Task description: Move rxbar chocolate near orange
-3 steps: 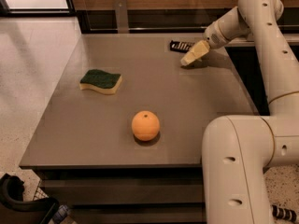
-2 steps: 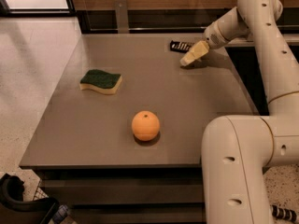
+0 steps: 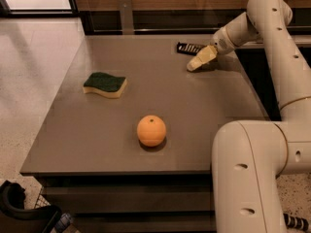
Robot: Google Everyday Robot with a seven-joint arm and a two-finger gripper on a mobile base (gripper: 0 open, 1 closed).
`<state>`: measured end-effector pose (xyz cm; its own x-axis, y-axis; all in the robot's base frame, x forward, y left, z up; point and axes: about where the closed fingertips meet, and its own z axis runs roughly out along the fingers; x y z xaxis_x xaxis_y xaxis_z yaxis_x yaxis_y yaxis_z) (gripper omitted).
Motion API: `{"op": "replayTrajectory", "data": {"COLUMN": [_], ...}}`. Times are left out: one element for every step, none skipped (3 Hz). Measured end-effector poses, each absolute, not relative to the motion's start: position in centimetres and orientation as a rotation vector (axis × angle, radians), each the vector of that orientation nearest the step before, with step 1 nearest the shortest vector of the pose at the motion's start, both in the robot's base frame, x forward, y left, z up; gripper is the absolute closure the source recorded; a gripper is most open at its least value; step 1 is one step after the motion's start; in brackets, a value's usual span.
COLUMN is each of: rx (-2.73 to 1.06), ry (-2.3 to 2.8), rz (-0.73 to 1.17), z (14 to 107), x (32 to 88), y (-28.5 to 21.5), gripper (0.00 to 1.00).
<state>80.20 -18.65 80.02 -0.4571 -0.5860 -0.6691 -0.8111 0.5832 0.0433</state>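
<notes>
Three things lie on the grey worktop (image 3: 218, 110): a green-and-yellow sponge (image 3: 105, 84) at left, the orange (image 3: 151, 130) at lower centre, and the rxbar chocolate (image 3: 188, 47) near the upper-right edge, well apart from the orange. The hand (image 3: 194, 65) is low beside the bar's right end, as a second ago; its opening cannot be told. Nothing has shifted.

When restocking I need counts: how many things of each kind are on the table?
snack bar: 1
sponge: 1
orange: 1
Total: 3
The gripper is beside the snack bar, at the far right.
</notes>
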Motion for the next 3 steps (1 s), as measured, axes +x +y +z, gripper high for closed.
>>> {"op": "replayTrajectory", "data": {"rx": [-1.068, -1.068, -1.068], "ry": [2.195, 2.195, 2.195], "rz": [0.503, 0.504, 0.504], "z": [80.17, 80.17, 80.14], "x": [80.22, 80.22, 80.23], "y": [-18.99, -18.99, -18.96], "gripper": [0.00, 0.00, 0.00]}}
